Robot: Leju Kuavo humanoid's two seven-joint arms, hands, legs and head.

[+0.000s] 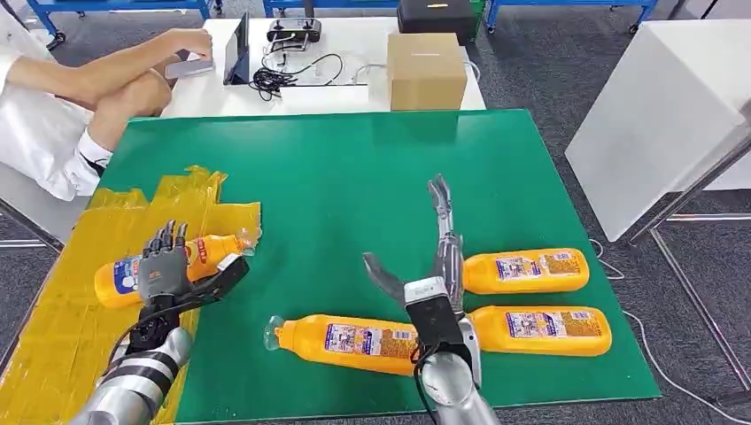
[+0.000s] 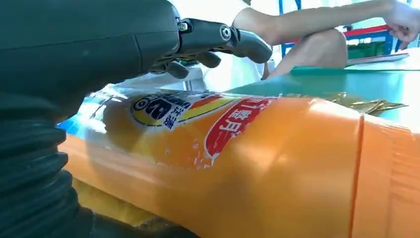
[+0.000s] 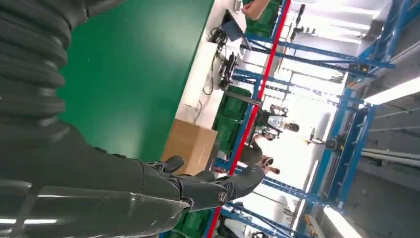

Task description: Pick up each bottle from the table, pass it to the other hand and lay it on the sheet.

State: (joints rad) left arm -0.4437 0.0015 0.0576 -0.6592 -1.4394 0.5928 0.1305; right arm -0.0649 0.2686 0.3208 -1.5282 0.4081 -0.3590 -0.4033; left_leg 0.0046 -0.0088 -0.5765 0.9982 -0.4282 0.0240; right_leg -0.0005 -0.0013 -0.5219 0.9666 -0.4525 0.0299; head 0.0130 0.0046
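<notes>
An orange bottle (image 1: 208,251) with a blue and red label lies on the crumpled yellow sheet (image 1: 53,336) at the table's left. My left hand (image 1: 164,270) hovers over its middle with fingers straight and thumb spread, not wrapped around it; in the left wrist view the bottle (image 2: 247,163) lies just under the hand (image 2: 99,49). My right hand (image 1: 434,257) is held above the green mat with fingers stretched and nothing in it, also seen as my right hand (image 3: 148,188). Three more orange bottles lie on the mat: one (image 1: 350,341) near the front, two (image 1: 525,270) (image 1: 540,329) right of that hand.
The green mat (image 1: 354,177) covers the table. Behind it a white table carries a cardboard box (image 1: 427,71), cables and a tablet. A person (image 1: 53,115) in white sits at the far left, arm on that table. A white panel (image 1: 655,115) stands at the right.
</notes>
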